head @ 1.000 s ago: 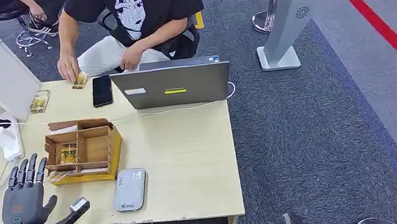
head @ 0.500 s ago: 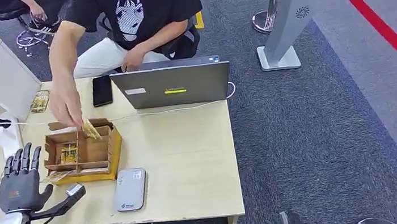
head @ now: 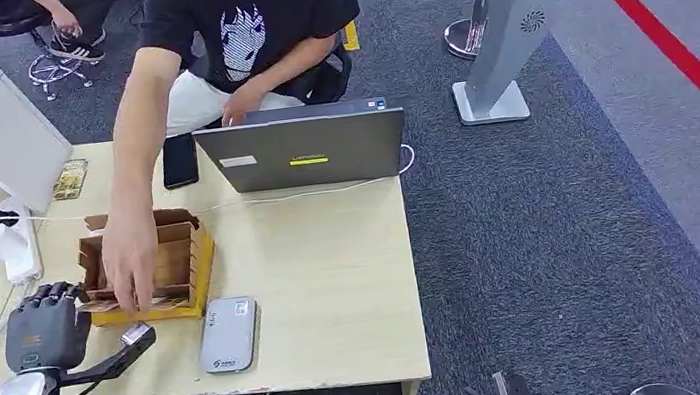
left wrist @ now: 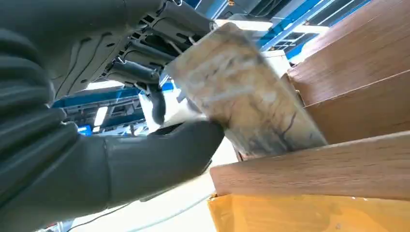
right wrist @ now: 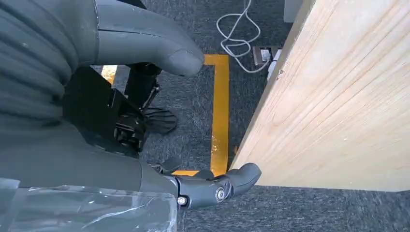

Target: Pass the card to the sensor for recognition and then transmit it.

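the left hand (head: 45, 329) pinches a card (left wrist: 244, 104) between thumb and curled fingers, right against the wooden box (head: 180, 266) on the counter (head: 324, 261). a person's hand (head: 130, 265) reaches into the box just beside it. the right hand (right wrist: 96, 96) hangs by the counter's edge, fingers loosely apart, holding nothing.

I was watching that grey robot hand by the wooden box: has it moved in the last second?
Yes. The left hand has curled its fingers and shifted forward toward the wooden box, closing on a card.
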You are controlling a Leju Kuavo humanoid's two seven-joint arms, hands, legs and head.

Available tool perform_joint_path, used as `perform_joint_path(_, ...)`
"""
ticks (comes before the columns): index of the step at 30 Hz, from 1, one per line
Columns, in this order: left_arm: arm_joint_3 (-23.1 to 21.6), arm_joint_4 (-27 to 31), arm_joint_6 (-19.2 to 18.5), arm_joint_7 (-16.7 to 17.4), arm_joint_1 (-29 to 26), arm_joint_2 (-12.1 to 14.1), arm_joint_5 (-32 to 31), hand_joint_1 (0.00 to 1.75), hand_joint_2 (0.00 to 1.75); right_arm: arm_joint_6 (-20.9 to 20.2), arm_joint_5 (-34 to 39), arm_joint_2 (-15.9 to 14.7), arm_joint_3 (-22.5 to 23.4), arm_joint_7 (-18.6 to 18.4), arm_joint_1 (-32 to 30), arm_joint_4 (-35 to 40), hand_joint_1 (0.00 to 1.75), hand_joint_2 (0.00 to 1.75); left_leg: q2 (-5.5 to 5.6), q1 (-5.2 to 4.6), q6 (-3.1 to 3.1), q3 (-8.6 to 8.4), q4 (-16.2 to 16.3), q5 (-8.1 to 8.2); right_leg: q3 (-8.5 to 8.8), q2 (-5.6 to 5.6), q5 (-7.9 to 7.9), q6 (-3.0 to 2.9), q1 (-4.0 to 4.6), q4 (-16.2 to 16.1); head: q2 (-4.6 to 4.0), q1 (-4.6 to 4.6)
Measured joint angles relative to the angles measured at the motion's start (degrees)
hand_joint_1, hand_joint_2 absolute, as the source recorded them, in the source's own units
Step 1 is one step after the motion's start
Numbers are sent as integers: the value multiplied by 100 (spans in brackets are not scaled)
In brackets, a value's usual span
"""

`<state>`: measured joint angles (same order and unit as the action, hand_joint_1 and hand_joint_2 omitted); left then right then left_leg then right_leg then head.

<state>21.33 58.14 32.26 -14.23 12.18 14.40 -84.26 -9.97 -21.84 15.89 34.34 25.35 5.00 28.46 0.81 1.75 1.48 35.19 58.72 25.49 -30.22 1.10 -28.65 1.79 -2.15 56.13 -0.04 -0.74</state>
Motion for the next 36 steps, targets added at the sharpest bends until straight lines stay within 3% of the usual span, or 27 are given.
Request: perform_joint_path(36, -11, 55, -4, -243, 4, 94, 284, 175, 175, 15, 72, 0, -31, 0, 9, -31, 0, 175, -1, 1, 0, -2, 0, 0, -9, 1, 0, 0, 0, 0, 0, 0)
